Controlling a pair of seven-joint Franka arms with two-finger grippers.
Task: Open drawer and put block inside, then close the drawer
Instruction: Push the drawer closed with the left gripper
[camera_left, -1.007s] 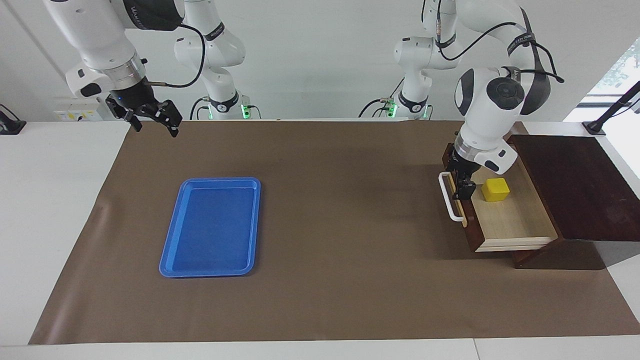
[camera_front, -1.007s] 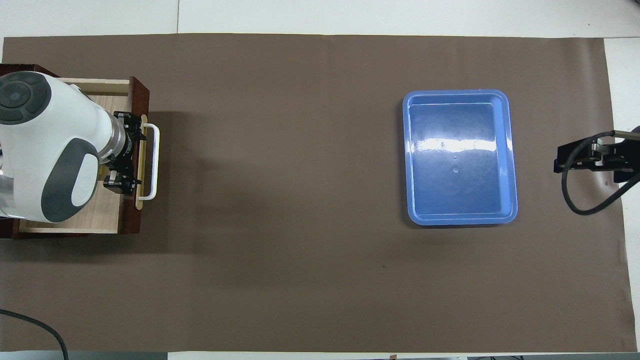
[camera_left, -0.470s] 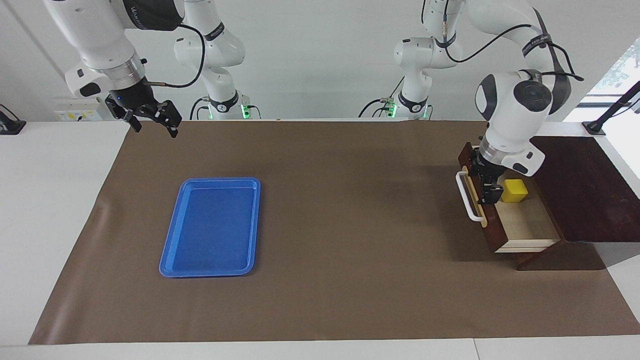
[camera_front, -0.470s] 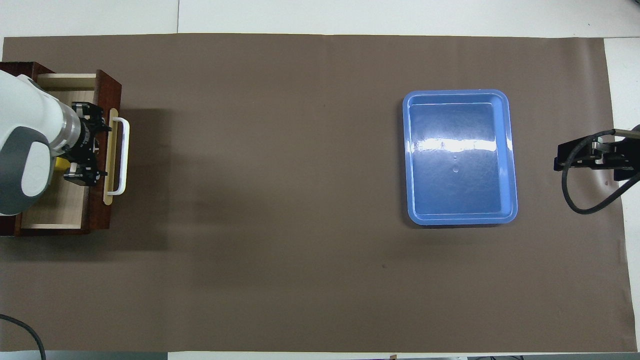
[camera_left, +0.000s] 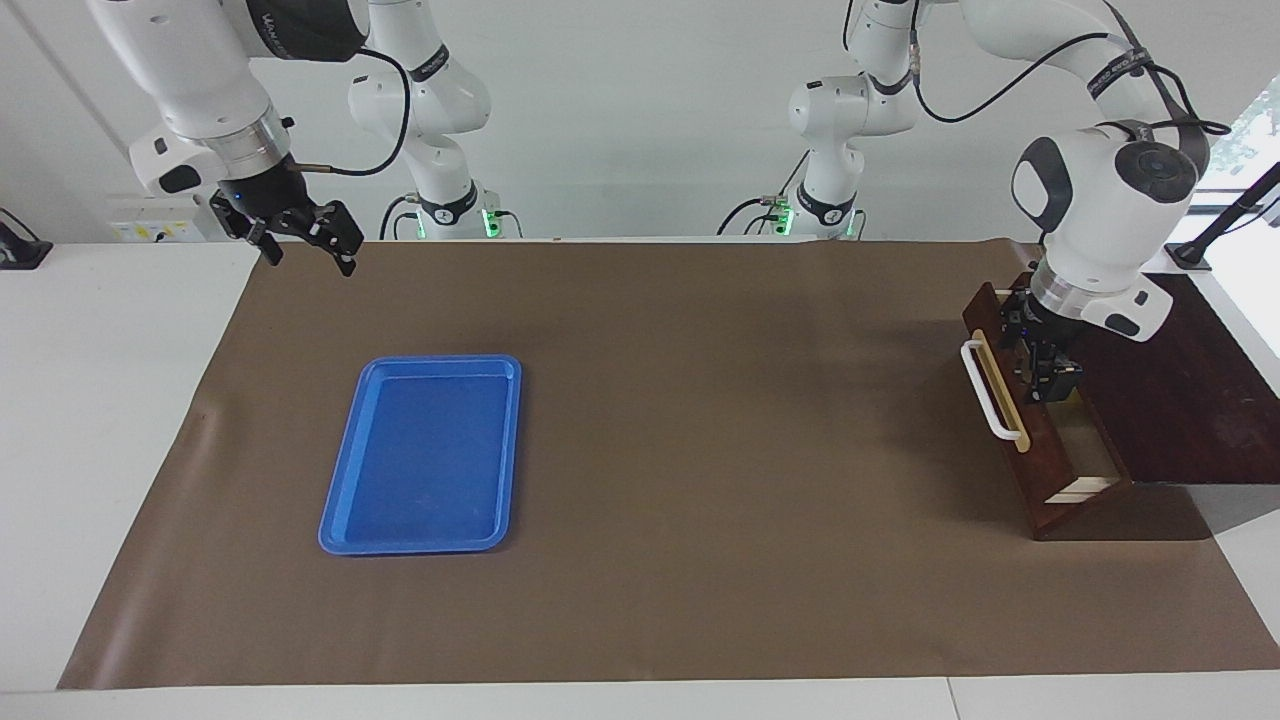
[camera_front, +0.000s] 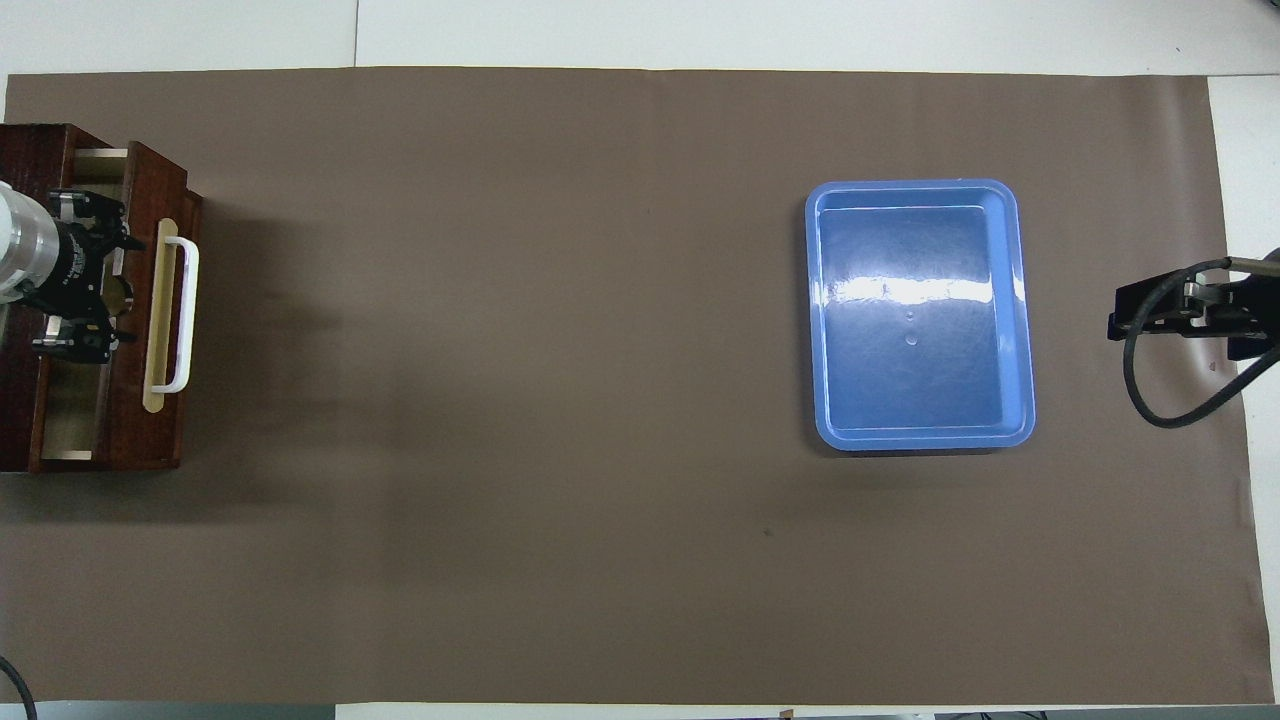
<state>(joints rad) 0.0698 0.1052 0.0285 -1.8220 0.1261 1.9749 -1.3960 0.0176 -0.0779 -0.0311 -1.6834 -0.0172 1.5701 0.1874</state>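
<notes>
The drawer (camera_left: 1035, 425) stands nearly shut in its box, the block out of sight, presumably inside it, while the left tool (camera_left: 1045, 358), grip unreadable, sits at its front; the right tool (camera_left: 305, 240) waits spread wide.

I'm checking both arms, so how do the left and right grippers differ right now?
The left gripper is down at the drawer, against its front panel; the right gripper hangs over the table's edge, touching nothing. The left arm is working; the right arm waits. The right gripper's fingers are spread open. Both are black two-finger grippers.
</notes>
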